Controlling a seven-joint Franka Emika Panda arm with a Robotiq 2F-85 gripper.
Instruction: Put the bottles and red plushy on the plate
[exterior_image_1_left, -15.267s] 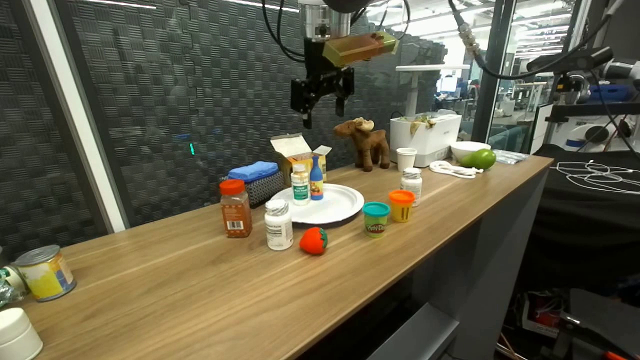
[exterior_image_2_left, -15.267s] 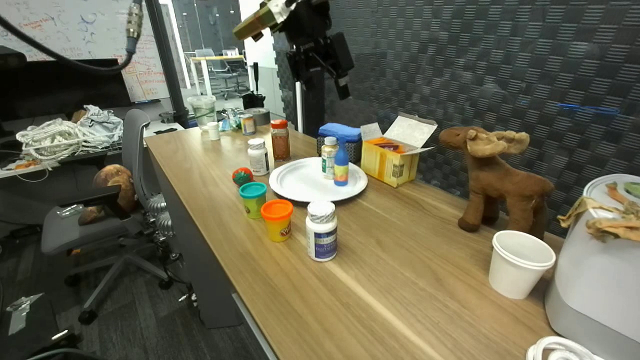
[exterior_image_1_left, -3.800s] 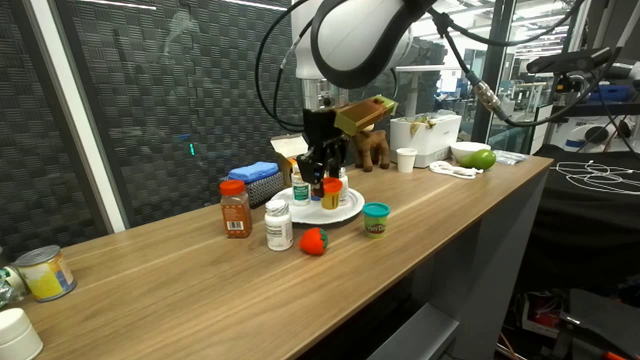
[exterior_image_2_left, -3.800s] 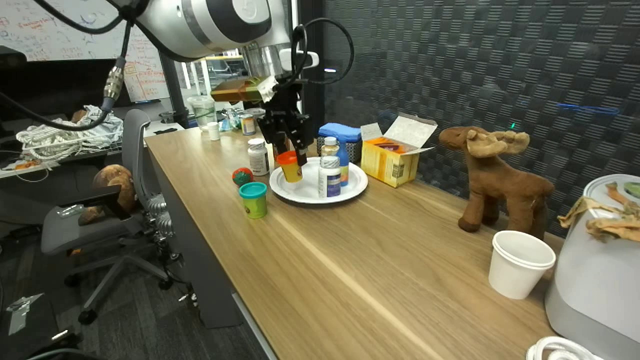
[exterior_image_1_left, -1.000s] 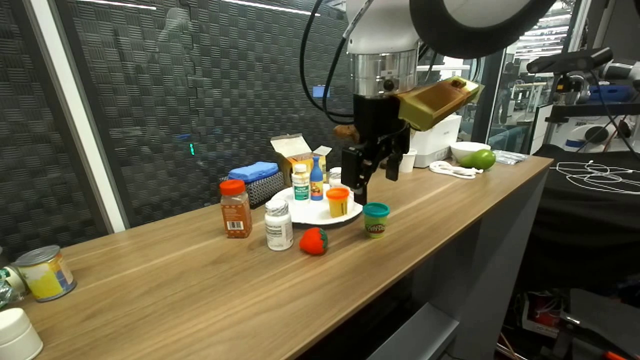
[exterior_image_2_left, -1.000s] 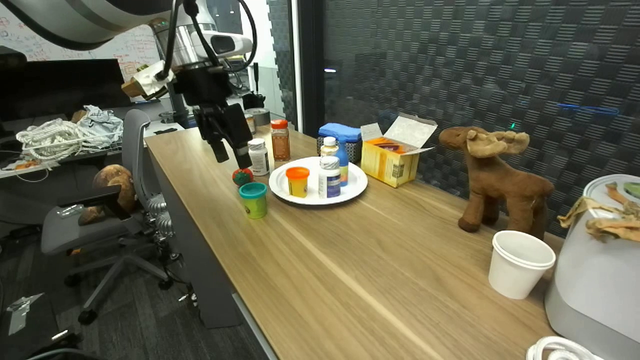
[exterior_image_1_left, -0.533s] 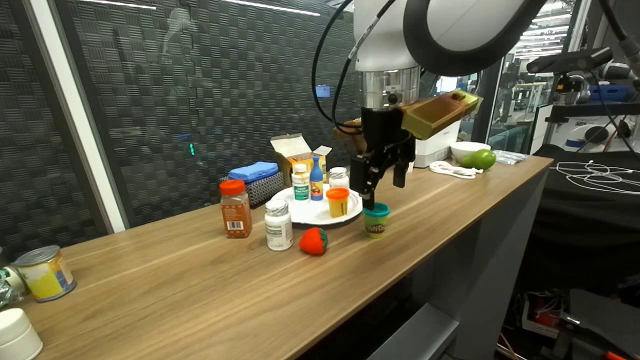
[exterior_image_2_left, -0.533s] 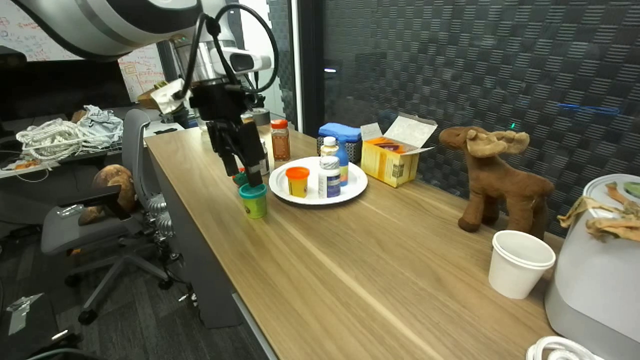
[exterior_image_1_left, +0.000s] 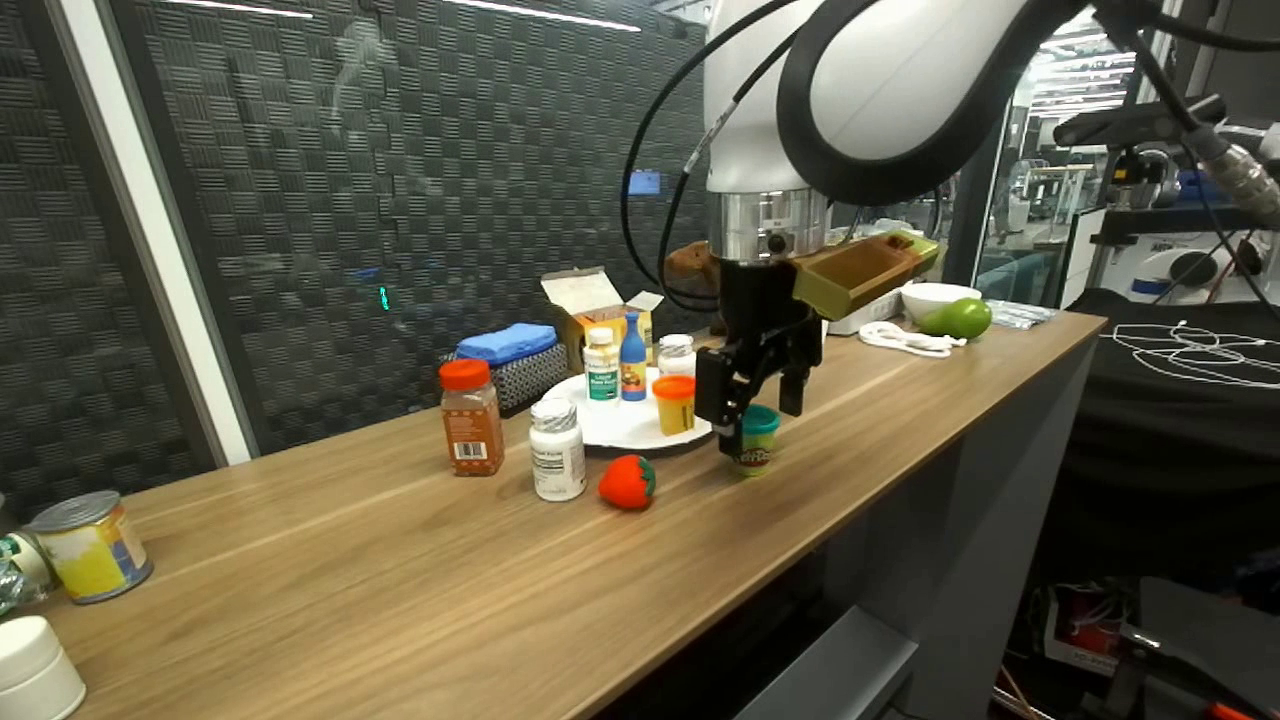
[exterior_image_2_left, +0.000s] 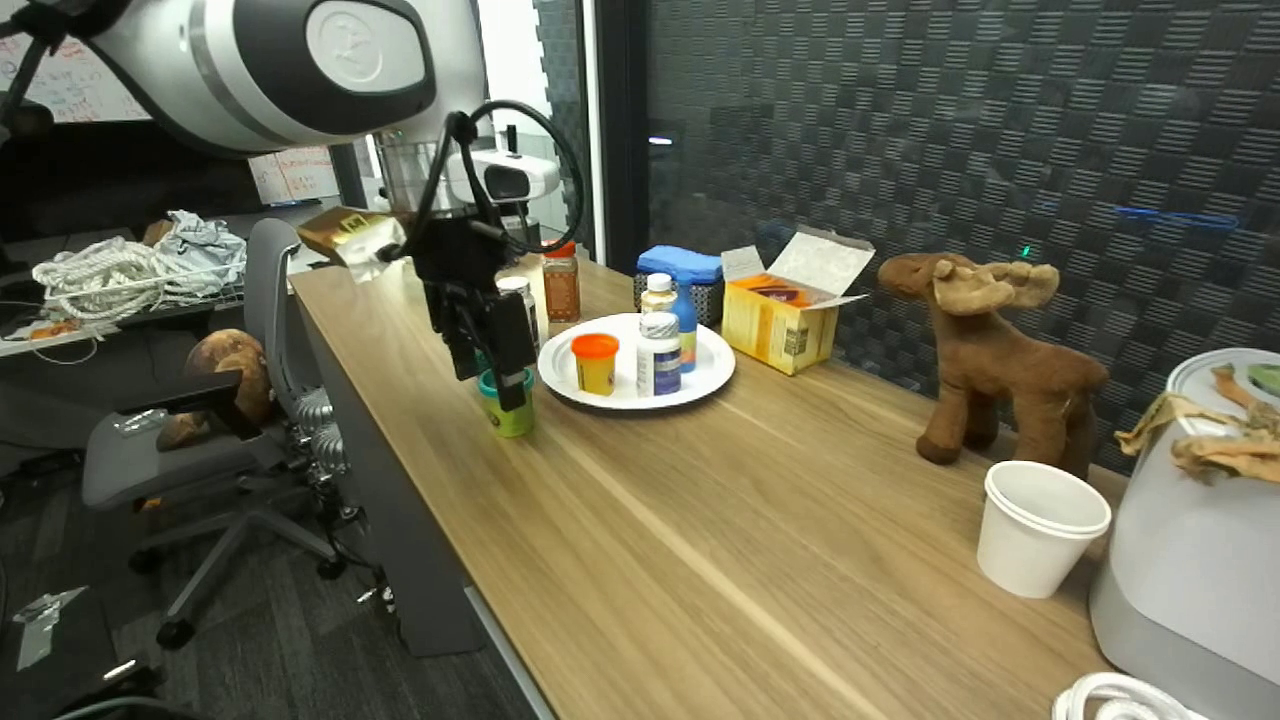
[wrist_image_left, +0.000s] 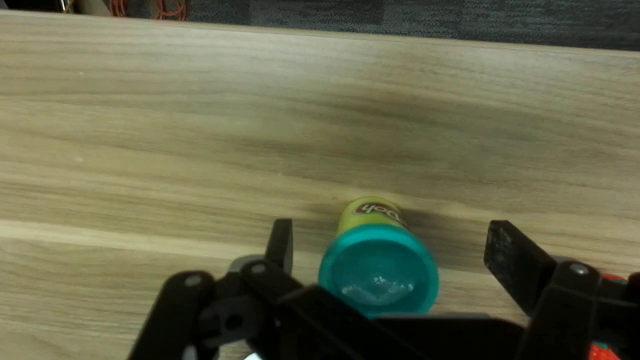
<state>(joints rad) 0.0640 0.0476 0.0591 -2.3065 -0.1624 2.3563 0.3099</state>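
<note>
On the plate stand three bottles and a tub.

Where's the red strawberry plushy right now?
The red plushy is on the tabletop, in an exterior view between the white bottle on its left and the teal-lidded tub on its right.

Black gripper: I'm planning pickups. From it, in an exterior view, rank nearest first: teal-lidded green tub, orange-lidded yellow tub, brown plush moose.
1. Teal-lidded tub: straddled by the gripper.
2. Orange-lidded tub: right, on the plate.
3. Moose: farther right.
</note>
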